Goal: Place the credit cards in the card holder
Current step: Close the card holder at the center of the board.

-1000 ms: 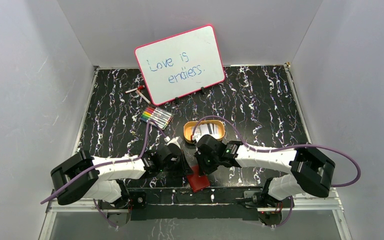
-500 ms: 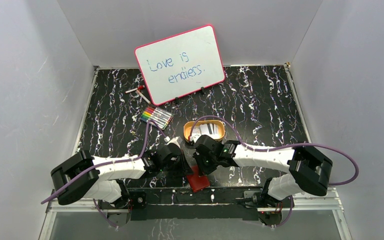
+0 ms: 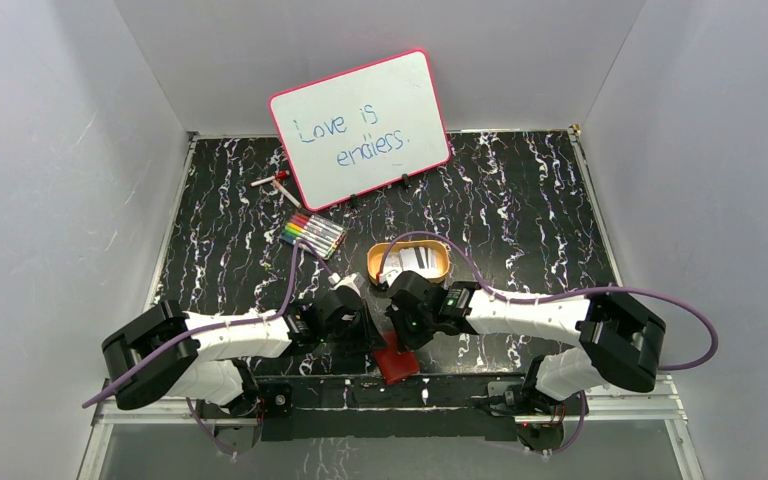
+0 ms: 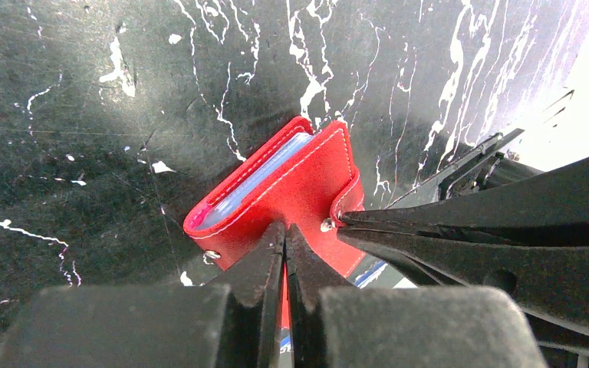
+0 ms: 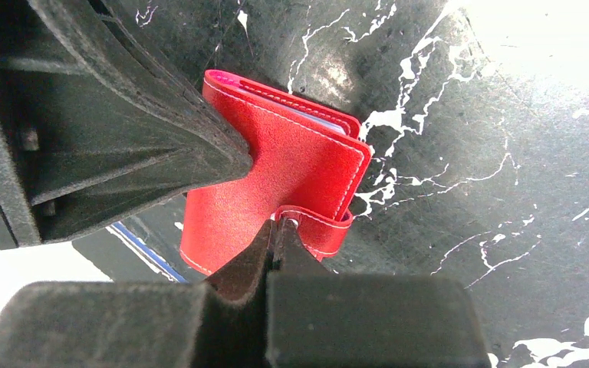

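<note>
The red card holder [image 3: 397, 362] lies at the table's near edge between the two grippers. In the left wrist view it [image 4: 291, 192] is folded, with clear sleeves showing at its open edge. My left gripper [image 4: 284, 230] is shut on the holder's cover edge. My right gripper [image 5: 278, 224] is shut on the holder's [image 5: 276, 184] snap tab [image 5: 318, 226]. White credit cards [image 3: 415, 260] lie in the orange tray [image 3: 378, 258] behind the grippers. The grippers [image 3: 385, 335] meet above the holder in the top view.
A whiteboard [image 3: 360, 125] with writing stands at the back. A colour marker set [image 3: 312, 234] lies left of the tray, and a loose marker [image 3: 275, 183] is near the board. A purple cable [image 3: 460, 262] arcs over the tray.
The right arm has shifted very slightly left toward the holder. Otherwise nothing has visibly moved.
</note>
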Robot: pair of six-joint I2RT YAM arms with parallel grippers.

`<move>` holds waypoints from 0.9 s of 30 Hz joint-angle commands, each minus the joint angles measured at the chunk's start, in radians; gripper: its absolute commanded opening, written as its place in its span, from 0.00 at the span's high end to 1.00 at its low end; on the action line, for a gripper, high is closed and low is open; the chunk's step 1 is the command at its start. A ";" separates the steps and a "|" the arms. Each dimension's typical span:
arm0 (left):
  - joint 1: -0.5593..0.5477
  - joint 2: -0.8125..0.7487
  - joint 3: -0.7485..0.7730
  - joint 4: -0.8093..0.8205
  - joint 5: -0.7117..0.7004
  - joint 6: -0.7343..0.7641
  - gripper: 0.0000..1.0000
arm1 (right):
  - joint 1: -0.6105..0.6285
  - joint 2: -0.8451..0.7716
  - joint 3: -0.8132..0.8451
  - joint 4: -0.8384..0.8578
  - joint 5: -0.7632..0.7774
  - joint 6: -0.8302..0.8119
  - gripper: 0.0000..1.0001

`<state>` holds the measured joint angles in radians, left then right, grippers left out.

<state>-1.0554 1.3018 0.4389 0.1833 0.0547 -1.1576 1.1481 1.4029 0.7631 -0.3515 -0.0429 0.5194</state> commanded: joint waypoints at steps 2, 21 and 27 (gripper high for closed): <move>0.002 0.034 -0.009 -0.059 -0.015 0.009 1.00 | 0.019 -0.029 0.019 -0.018 -0.005 0.014 1.00; 0.003 0.033 -0.011 -0.059 -0.015 0.007 1.00 | 0.019 -0.027 0.017 0.002 0.006 0.022 1.00; 0.003 0.031 -0.012 -0.060 -0.014 0.007 1.00 | 0.019 -0.013 0.005 0.021 0.003 0.029 1.00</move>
<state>-1.0546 1.3056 0.4389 0.1879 0.0570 -1.1637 1.1606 1.3834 0.7631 -0.3679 -0.0292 0.5289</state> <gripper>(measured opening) 0.007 0.011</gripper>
